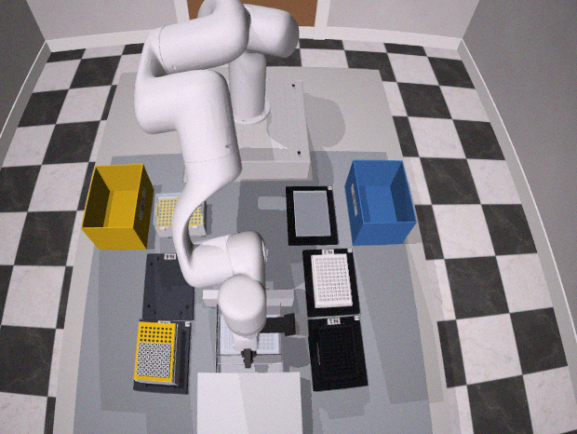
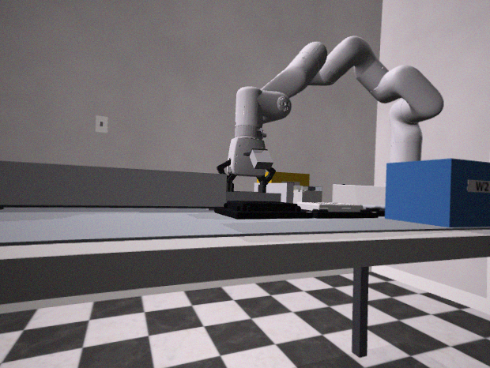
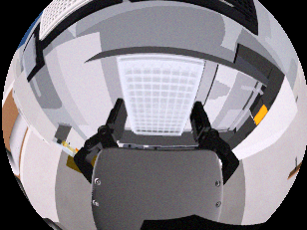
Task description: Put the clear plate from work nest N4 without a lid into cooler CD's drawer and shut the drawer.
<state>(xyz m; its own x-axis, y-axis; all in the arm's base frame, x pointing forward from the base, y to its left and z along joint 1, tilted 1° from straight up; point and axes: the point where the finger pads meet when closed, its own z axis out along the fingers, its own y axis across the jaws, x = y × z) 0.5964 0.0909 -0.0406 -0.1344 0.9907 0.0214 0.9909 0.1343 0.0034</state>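
The clear plate [image 1: 263,343] lies flat in the open drawer [image 1: 218,347] of the cooler CD [image 1: 247,405], mostly hidden under my wrist in the top view. In the wrist view the plate [image 3: 158,94] shows as a pale grid with no lid, straight below me. My gripper [image 3: 158,108] is open, with one finger on each side of the plate's near end. It hangs just above the drawer [image 2: 253,196] in the side view [image 2: 246,184]. The work nest N4 [image 1: 311,214] is an empty black frame.
A white plate [image 1: 330,279] and a black plate [image 1: 336,352] sit in nests right of the drawer. The yellow tip box [image 1: 155,352] and a dark block [image 1: 167,287] are to its left. The yellow bin [image 1: 118,205] and blue bin [image 1: 380,200] stand further back.
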